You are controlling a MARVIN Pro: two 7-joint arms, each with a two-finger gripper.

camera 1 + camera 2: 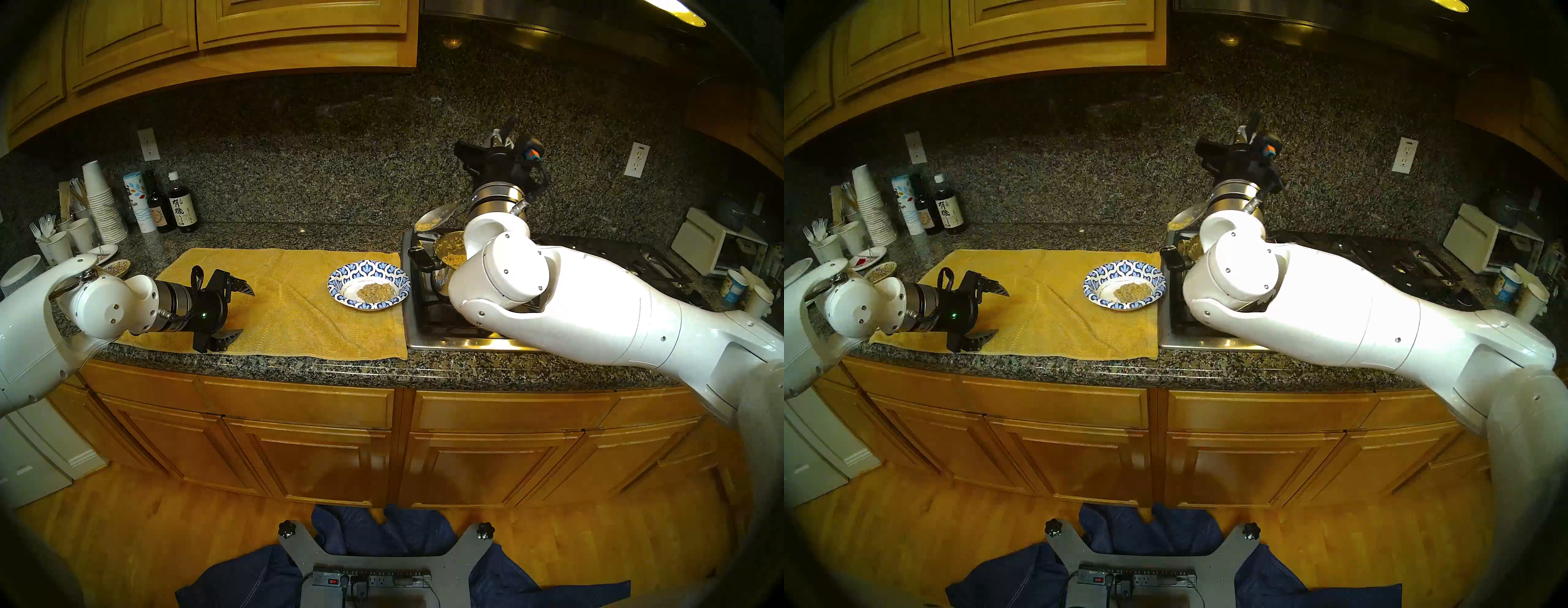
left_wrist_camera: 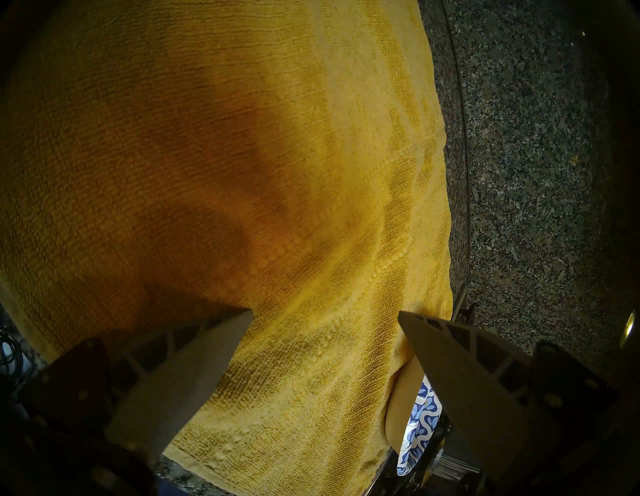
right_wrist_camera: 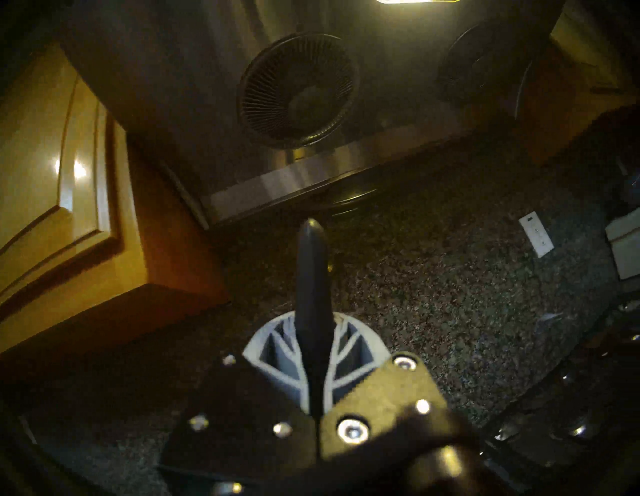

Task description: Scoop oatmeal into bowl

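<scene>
Blue denim cloth (image 1: 382, 547) lies on the floor nearest. Left gripper (image 1: 242, 312) hovers slanted downward over the yellow woven towel (image 1: 297, 297), fingers spread wide, empty. Right gripper (image 3: 313, 350), tilted upward above the shiny steel pot (image 1: 445, 259), clamps a black-handled metal spoon (image 1: 435, 217) carrying lumpy tan oatmeal (image 1: 375, 292); more sits in the blue-and-white patterned paper bowl (image 1: 360, 271) beside the stove (image 1: 449, 335). One bottle's (image 1: 182, 208) label bears "有機".

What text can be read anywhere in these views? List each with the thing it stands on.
"有機": white label of the dark bottle at the back left of the counter; its smaller print is too small to read.
"Salt": the white canister beside the bottles; the word above it is cut off and unclear.
The brown-labelled bottle, the blue cup at far right, and the power strip on the floor: too small or blurred.
</scene>
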